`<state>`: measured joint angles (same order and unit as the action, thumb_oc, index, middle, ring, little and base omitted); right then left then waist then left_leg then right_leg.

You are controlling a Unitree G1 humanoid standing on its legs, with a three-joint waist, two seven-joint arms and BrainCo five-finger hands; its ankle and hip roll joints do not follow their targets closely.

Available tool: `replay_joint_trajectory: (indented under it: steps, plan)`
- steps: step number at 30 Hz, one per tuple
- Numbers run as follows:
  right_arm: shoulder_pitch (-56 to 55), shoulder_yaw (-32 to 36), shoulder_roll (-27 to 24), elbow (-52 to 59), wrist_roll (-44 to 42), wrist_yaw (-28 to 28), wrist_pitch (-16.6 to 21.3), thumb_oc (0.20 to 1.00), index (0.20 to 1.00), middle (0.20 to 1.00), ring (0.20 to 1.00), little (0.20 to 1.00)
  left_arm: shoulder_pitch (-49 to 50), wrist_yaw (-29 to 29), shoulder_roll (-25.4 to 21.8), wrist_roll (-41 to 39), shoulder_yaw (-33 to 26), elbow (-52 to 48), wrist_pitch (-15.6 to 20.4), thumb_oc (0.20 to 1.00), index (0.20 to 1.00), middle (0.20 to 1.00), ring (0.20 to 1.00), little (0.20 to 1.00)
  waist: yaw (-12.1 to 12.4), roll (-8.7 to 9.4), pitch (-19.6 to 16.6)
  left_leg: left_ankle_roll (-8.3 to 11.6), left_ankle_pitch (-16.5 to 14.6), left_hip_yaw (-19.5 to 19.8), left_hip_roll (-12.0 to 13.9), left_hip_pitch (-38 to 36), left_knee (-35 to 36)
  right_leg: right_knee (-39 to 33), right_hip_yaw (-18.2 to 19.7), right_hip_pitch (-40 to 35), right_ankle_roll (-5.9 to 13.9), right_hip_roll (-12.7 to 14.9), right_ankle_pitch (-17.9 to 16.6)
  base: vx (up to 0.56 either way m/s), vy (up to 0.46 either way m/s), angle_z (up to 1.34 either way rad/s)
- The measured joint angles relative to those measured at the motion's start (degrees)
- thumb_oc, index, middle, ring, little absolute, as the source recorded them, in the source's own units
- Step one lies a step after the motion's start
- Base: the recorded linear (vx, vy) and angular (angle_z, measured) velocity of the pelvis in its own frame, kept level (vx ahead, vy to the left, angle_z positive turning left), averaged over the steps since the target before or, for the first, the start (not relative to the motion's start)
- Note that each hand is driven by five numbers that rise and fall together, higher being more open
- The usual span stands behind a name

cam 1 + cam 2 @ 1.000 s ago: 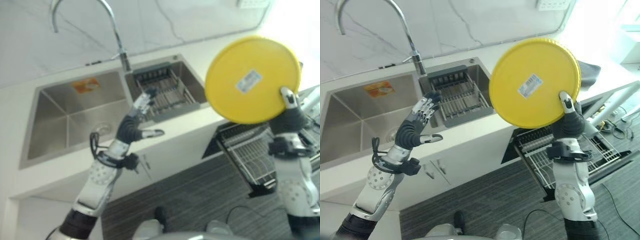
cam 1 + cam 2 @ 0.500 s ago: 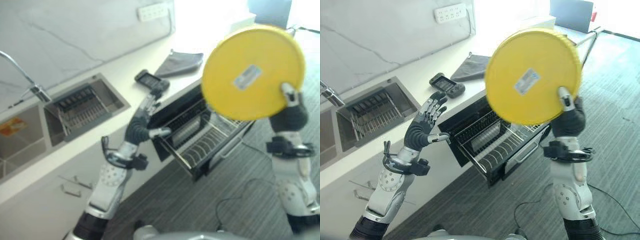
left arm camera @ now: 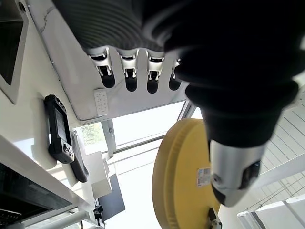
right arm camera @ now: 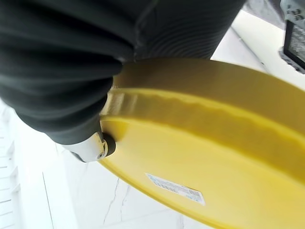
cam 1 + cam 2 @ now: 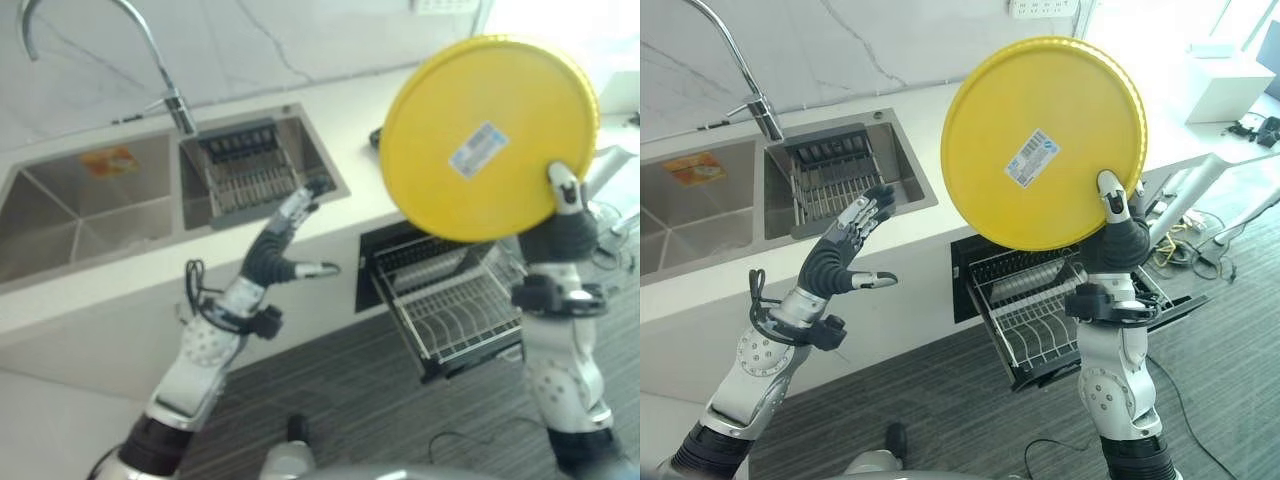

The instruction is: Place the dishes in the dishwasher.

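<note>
A white kitchen surface (image 5: 930, 215) runs along a marbled wall, with a steel double sink (image 5: 770, 195) set into it and a curved tap (image 5: 735, 60) behind the sink. The sink's right basin holds a wire rack (image 5: 835, 180). Right of the sink, below the surface edge, the dishwasher (image 5: 975, 285) stands open with its wire basket (image 5: 1040, 315) pulled out over the grey striped floor (image 5: 940, 400). On the surface beyond the dishwasher, in the left wrist view, lies a dark handheld device (image 3: 59, 131).

The right robot hand (image 5: 1118, 225) is raised above the pulled-out basket and holds a large round yellow plate (image 5: 1040, 140) upright by its lower rim, thumb pressed against the underside, which faces the camera and carries a small white label (image 5: 1030, 158). The plate hangs high, above the dishwasher and right of the sink.

The left robot hand (image 5: 845, 250) hovers in front of the sink's right basin, fingers spread wide and straight, thumb out to the side, holding nothing.
</note>
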<state>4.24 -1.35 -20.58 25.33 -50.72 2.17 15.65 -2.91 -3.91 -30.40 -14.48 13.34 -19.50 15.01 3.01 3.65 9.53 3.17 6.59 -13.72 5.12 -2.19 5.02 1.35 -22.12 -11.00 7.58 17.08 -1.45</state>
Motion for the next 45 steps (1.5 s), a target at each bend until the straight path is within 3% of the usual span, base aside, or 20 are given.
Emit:
replay_joint_trajectory:
  steps: [3,5,9,11,12,14,16,18,23,25,30,31,32,36,41,45]
  plan:
    - [0.2,-0.6,0.8,0.0,0.3,-0.3,0.0,0.200,0.200,0.200,0.200,0.200,0.0,0.3,-1.1,0.8,0.0,0.0,0.0,1.000,1.000,1.000,1.000,1.000,0.4,1.43,0.3,-0.38,-0.7,-1.3,0.0,-0.3,0.0,2.2,1.4,2.1,0.19,0.5,-1.1,0.13,0.034,-0.24]
    - [0.2,-0.5,0.6,-0.1,1.3,-0.3,0.0,0.200,0.200,0.200,0.200,0.200,-0.1,0.3,-1.2,2.1,0.0,0.0,0.0,1.000,1.000,1.000,1.000,1.000,0.4,1.42,0.4,-0.46,-0.7,-1.2,0.8,-0.7,0.0,0.6,4.9,2.5,3.63,-1.3,1.4,0.07,-0.125,-0.01]
    - [0.7,-0.5,0.0,-0.2,2.8,0.0,0.4,0.200,0.200,0.200,0.200,0.200,0.0,0.3,-1.3,2.9,0.3,-0.3,0.1,1.000,1.000,1.000,1.000,1.000,0.4,1.71,0.9,1.23,-0.2,-1.6,1.2,-0.4,0.0,-5.6,6.5,1.5,2.80,-2.0,1.9,0.01,-0.397,-0.13]
    - [0.8,-0.6,-0.1,-0.2,3.6,0.0,1.0,0.200,0.200,0.200,0.200,0.200,-0.1,0.4,-0.8,4.5,0.2,-0.4,0.0,1.000,1.000,1.000,1.000,1.000,-0.2,0.26,1.8,1.84,0.2,-0.6,3.1,0.1,0.0,-5.4,8.3,2.5,3.22,-3.1,2.6,0.03,-0.424,-0.24]
    - [1.1,-0.9,-0.5,-0.2,3.6,0.1,1.6,0.200,0.200,0.200,0.200,0.200,-0.5,0.6,-0.4,4.5,0.3,-0.5,-0.3,1.000,1.000,1.000,1.000,1.000,-0.9,-1.29,2.8,2.38,-0.1,1.7,4.4,0.4,0.1,-5.8,10.2,3.1,3.43,-3.3,2.4,0.04,-0.521,0.04]
    - [1.2,-1.5,-1.9,-1.6,3.5,0.3,2.7,0.200,0.200,0.200,0.200,0.200,-1.3,0.5,1.6,4.5,0.4,-0.4,-0.5,1.000,1.000,1.000,1.000,1.000,-2.5,-4.74,2.9,5.76,1.7,5.5,8.3,1.2,0.0,-5.7,10.6,2.2,2.29,-7.8,2.4,-0.03,-0.720,0.20]
    - [1.2,-0.6,-4.9,-2.2,3.6,0.7,3.4,0.200,0.200,0.200,0.200,0.200,-2.7,-0.1,2.8,4.5,0.7,0.4,-0.6,1.000,1.000,1.000,1.000,1.000,-2.6,-5.56,2.6,6.97,2.5,6.8,10.9,3.2,-1.6,-5.8,8.6,2.0,1.31,-10.8,3.1,-0.03,-0.433,0.33]
    - [2.0,0.9,-5.3,-2.0,4.8,1.2,3.4,0.200,0.200,0.200,0.200,0.200,-0.9,-0.5,3.9,4.4,0.9,-0.2,-0.8,1.000,1.000,1.000,1.000,1.000,-2.2,-6.15,2.5,6.44,2.9,6.7,12.8,3.6,-1.1,-6.4,8.6,2.0,0.19,-12.7,3.3,-0.06,-0.239,0.16]
    - [2.2,2.0,-8.4,-2.5,15.0,2.7,2.3,0.200,0.200,0.200,0.200,0.200,5.7,-1.9,2.1,1.8,0.4,2.1,-1.5,1.000,1.000,1.000,1.000,1.000,-2.4,-9.59,0.8,6.20,3.4,5.2,12.5,5.0,-0.3,-6.3,8.7,4.5,-0.12,-12.0,2.6,-0.09,-0.070,-0.07]
    - [2.2,2.0,-11.9,-3.7,21.4,4.0,2.3,0.200,0.200,0.200,0.200,0.200,7.3,-1.9,1.5,-0.7,0.3,5.9,-2.2,1.000,1.000,1.000,1.000,1.000,-2.8,-10.31,0.7,6.22,3.5,5.1,11.4,4.6,0.0,-6.3,8.7,4.2,0.08,-10.7,2.4,0.01,0.042,-0.01]
    - [2.2,3.0,-16.7,-5.5,37.8,8.6,2.4,0.200,0.200,0.200,0.200,0.200,12.5,-1.9,1.2,-6.7,0.3,16.1,-5.1,1.000,1.000,1.000,1.000,1.000,-2.6,-9.10,0.6,5.65,2.8,5.2,9.0,3.8,0.0,-6.3,8.6,3.1,0.34,-8.4,2.2,0.07,0.073,0.09]
    - [2.2,3.2,-18.8,-6.6,41.5,9.5,2.7,0.200,0.200,0.200,0.200,0.200,14.0,-2.3,1.3,-8.8,0.2,20.2,-5.8,1.000,1.000,1.000,1.000,1.000,-2.4,-8.16,0.6,5.51,2.6,5.3,8.6,3.5,0.0,-6.3,8.4,2.6,0.39,-8.0,2.2,0.09,0.085,0.08]
    - [2.2,3.4,-19.3,-9.7,45.6,10.6,2.8,0.200,0.200,0.200,0.200,0.200,16.2,-2.8,1.5,-10.6,0.2,27.5,-6.8,1.000,1.000,1.000,1.000,1.000,-2.3,-6.07,-0.4,5.03,2.1,5.3,8.1,3.0,0.1,-6.3,8.3,2.0,0.39,-7.6,2.2,0.07,0.071,0.07]
    - [2.2,3.4,-21.5,-14.1,60.5,15.8,3.1,0.200,0.200,0.200,0.200,0.200,18.5,-3.9,1.3,-11.5,0.4,38.3,-8.1,1.000,1.000,1.000,1.000,1.000,-1.2,-3.05,-2.0,4.57,1.8,5.6,7.3,3.1,0.4,-6.3,7.6,1.8,0.52,-6.7,2.2,0.03,0.040,0.09]
    - [0.3,2.8,-29.6,-18.0,74.1,20.4,8.3,0.200,0.200,0.200,0.200,0.200,20.8,-5.8,6.9,-11.5,-4.3,56.3,-5.9,1.000,1.000,1.000,1.000,1.000,-0.4,-2.26,-2.6,4.50,1.7,6.6,6.8,3.2,0.4,-6.3,7.0,1.3,1.19,-6.4,2.4,0.01,-0.003,0.07]
    - [-0.7,2.7,-31.6,-23.7,80.2,21.5,9.2,0.200,0.200,0.200,0.200,0.200,22.9,-7.1,9.0,-11.5,-6.2,59.9,-5.1,1.000,1.000,1.000,1.000,1.000,0.0,-2.47,-2.9,4.49,1.8,6.8,6.9,3.3,0.4,-6.3,6.7,1.2,1.20,-6.5,2.4,0.00,-0.003,0.01]
